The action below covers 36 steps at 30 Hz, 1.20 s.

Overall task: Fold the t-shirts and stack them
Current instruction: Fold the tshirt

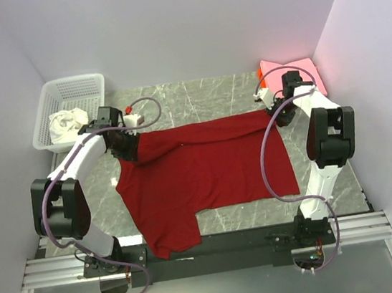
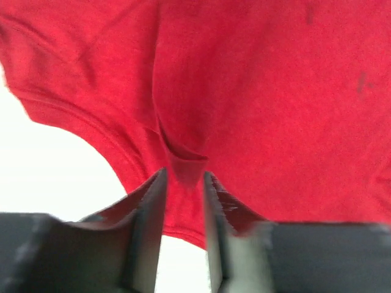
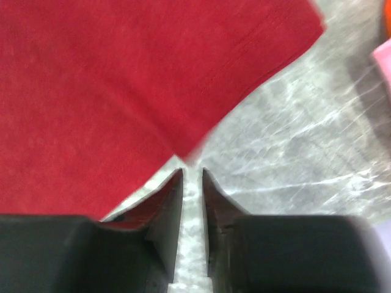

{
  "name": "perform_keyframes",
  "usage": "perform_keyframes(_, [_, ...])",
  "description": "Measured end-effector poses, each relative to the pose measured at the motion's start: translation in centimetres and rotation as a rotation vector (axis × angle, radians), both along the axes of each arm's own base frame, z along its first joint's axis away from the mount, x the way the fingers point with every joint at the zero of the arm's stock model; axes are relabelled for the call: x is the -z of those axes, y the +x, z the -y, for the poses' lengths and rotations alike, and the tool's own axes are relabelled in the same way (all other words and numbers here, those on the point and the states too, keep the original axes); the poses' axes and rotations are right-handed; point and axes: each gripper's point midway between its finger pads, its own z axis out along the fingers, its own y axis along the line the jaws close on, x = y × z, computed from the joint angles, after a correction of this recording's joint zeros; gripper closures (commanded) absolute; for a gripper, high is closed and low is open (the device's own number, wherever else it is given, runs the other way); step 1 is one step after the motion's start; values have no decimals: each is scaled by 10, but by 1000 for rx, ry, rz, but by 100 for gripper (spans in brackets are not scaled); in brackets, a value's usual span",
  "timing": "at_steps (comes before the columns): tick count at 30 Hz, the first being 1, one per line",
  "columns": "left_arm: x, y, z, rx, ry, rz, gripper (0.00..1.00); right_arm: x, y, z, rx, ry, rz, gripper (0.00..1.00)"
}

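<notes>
Deep red t-shirt (image 1: 206,170) spread nearly flat across the middle of the grey marbled tabletop (image 1: 204,98), far edge running left to right between the two arms, one sleeve reaching toward the near edge and lapping onto the black rail (image 1: 237,241) there. Left hand (image 2: 184,174) low over the shirt's far left corner, beside a curved hem, fingers parted a little, a small pucker of red cloth standing just at the tips; hard to say whether brushing the pads or free of them, but not pinched. Right hand (image 3: 192,172) at the far right corner of the same shirt, fingers slightly apart, nothing between them, bare tabletop under the gap and the cloth corner lying just beyond the tips. White lattice basket (image 1: 52,100) in the far left corner, holding a crumpled white t-shirt (image 1: 66,124). Pink t-shirt (image 1: 294,68) lying flat in the far right corner against the wall, a sliver of orange t-shirt (image 1: 261,78) showing at its left edge.
</notes>
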Motion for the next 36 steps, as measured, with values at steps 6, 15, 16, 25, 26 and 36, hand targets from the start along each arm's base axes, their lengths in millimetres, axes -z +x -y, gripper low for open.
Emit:
perform_keyframes(6, [-4, -9, 4, 122, -3, -17, 50, -19, -4, -4, 6, 28, -33, 41])
perform_keyframes(15, [-39, 141, -1, 1, 13, 153, 59, -95, 72, -42, 96, 91, 185, 69])
perform_keyframes(16, [-33, 158, -4, -21, 22, 153, 60, -88, 76, -50, 97, 89, 179, 70])
perform_keyframes(25, [42, 175, -31, -115, 131, 10, 70, 2, 81, -73, 143, 0, 42, 74])
perform_keyframes(26, [45, 171, -32, -119, 137, -3, 71, 6, 81, -69, 154, -13, 40, 74])
perform_keyframes(36, [75, 144, -56, -172, 221, -76, 79, 25, 72, -48, 199, -104, 55, 75])
